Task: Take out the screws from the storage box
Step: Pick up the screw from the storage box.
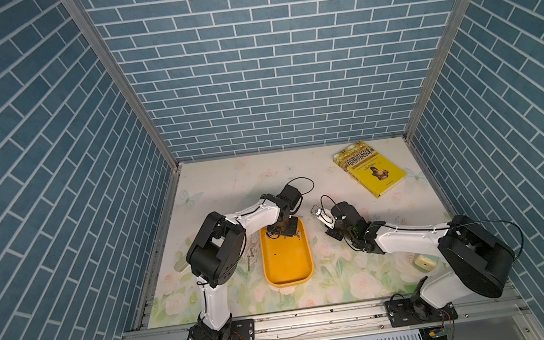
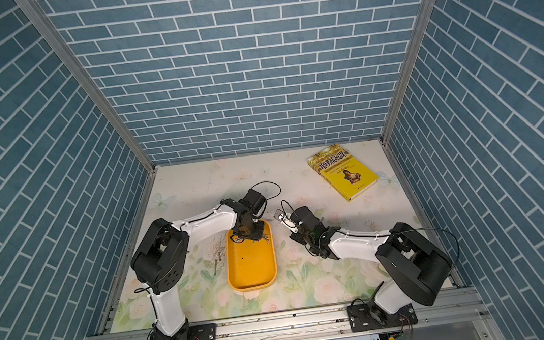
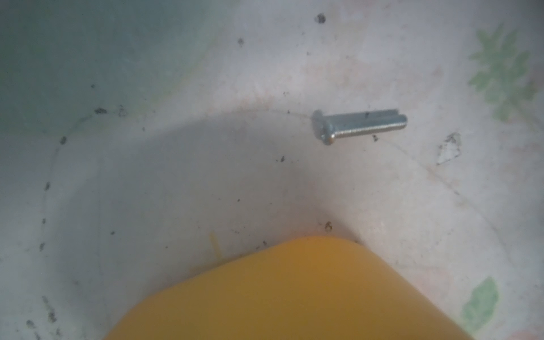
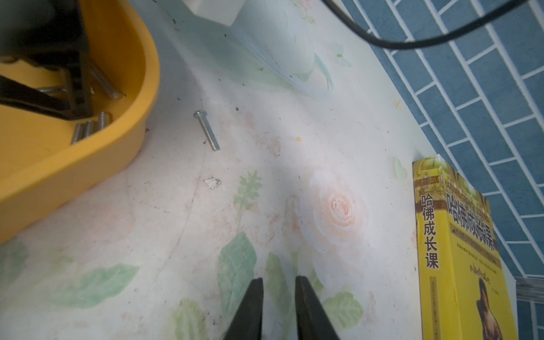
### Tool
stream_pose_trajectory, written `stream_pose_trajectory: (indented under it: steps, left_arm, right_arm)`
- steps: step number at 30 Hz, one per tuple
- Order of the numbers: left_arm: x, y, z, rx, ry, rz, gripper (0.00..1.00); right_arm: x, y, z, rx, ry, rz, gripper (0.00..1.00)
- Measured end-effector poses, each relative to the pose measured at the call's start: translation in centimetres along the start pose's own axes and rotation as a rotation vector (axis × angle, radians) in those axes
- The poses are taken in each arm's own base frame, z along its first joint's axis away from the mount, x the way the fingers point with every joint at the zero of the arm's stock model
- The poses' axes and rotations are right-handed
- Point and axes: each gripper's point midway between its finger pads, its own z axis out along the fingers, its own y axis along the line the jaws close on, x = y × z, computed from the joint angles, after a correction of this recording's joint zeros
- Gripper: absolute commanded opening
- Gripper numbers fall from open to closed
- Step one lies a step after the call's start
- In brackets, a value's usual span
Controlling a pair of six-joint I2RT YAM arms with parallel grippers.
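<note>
The storage box [image 1: 288, 274] is a shallow orange-yellow tray mid-table, and its rim fills the near part of the left wrist view [image 3: 294, 294]. Several screws [image 1: 291, 235] lie bunched at its far end [image 4: 88, 129]. My left gripper [image 1: 283, 232] reaches down among them. Its black fingers [image 4: 79, 88] straddle one screw, and whether they hold it is hidden. A single screw [image 4: 207, 131] lies on the table just past the tray's far right corner [image 3: 359, 126]. Two more screws [image 1: 249, 258] lie left of the tray. My right gripper [image 4: 279, 279] hovers over the table right of the tray, slightly open and empty.
A yellow book [image 1: 371, 172] lies at the back right, close to the right gripper's side [image 4: 459, 250]. A small pale yellow block [image 1: 423, 262] sits under the right arm's elbow. Another pale block [image 1: 180, 265] sits by the left edge. Blue brick walls enclose three sides.
</note>
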Motion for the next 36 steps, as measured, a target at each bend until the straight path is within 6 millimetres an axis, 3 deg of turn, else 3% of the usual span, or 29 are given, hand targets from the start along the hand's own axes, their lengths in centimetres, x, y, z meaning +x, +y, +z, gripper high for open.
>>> stream_pose_trajectory:
  steps: [3, 6, 12, 16, 20, 28, 31, 34, 36]
  left_arm:
    - [0.3, 0.0, 0.0, -0.008, 0.001, 0.001, 0.36]
    - [0.6, 0.0, 0.0, -0.009, 0.003, 0.001, 0.25]
    - [0.7, -0.3, 0.0, -0.006, 0.003, 0.003, 0.16]
    - [0.7, -0.5, 0.1, 0.007, -0.002, 0.006, 0.01]
    - [0.6, -0.6, 0.1, 0.011, -0.011, 0.003, 0.00]
    - [0.4, -0.6, -0.4, 0.019, -0.040, 0.002, 0.00]
    - [-0.2, -0.8, -1.5, 0.039, -0.086, 0.002, 0.00]
    - [-2.0, -1.1, -4.2, 0.066, -0.187, -0.006, 0.00]
    - [-3.3, -1.4, -6.2, 0.087, -0.262, -0.011, 0.00]
  right_arm:
    - [-0.1, 0.1, 0.2, -0.006, 0.001, -0.001, 0.23]
    - [-0.1, 0.2, 0.3, -0.010, 0.003, -0.002, 0.23]
    - [0.1, 0.4, 0.3, -0.019, 0.006, -0.004, 0.23]
    - [-0.1, 0.3, 0.3, -0.016, 0.001, -0.003, 0.20]
    - [-0.2, 0.1, -0.3, -0.001, -0.032, 0.006, 0.22]
    - [-1.6, -1.5, -3.5, 0.062, -0.177, 0.043, 0.24]
    - [-2.5, -1.8, -4.5, 0.068, -0.240, 0.055, 0.27]
    - [-3.0, -2.0, -5.3, 0.075, -0.291, 0.060, 0.28]
    - [-3.3, -2.2, -5.7, 0.084, -0.315, 0.065, 0.37]
